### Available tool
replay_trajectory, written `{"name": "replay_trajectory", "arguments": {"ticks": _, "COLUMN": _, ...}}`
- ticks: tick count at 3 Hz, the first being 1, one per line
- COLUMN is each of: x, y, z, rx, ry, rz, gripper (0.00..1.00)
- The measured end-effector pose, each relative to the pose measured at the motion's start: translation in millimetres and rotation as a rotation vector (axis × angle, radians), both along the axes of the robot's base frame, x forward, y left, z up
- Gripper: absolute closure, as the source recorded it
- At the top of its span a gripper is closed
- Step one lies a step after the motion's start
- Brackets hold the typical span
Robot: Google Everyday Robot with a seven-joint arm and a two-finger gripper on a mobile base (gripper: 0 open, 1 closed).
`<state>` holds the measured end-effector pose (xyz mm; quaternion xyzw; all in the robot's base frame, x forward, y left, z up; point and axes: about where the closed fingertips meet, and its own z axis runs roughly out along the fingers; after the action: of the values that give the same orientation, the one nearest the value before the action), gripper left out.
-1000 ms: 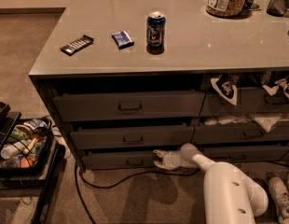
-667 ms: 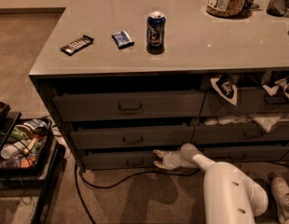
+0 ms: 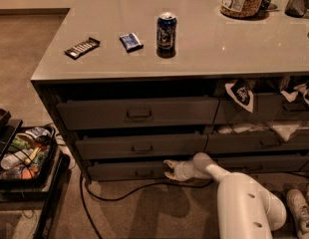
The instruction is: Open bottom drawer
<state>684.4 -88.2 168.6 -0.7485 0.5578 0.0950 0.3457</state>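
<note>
The bottom drawer [image 3: 119, 171] is the lowest, shallow dark grey front of the left stack, with a small centre pull [image 3: 143, 173]. It sits about flush with the drawers above, its inside hidden. My gripper [image 3: 168, 169] is low to the floor at the right end of this drawer front, to the right of the pull and pointing left. It is open with nothing between its fingers [image 3: 167, 162]. My white arm [image 3: 244, 203] reaches in from the lower right.
A dark can [image 3: 166, 32], a blue packet [image 3: 130, 41] and a dark bar [image 3: 81, 48] lie on the counter top. A cart of clutter [image 3: 20, 153] stands at left. A black cable [image 3: 119, 195] runs over the floor. White cloths [image 3: 239, 93] hang from the right stack. A shoe [image 3: 299, 208] is at right.
</note>
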Motion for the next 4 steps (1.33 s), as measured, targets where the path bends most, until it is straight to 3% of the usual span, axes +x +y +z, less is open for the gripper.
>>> {"name": "replay_trajectory", "arguments": {"ticks": 4, "x": 1.0, "y": 1.6, "z": 0.1, "rx": 0.019, "ry": 0.005, "rz": 0.002, "gripper": 1.0}}
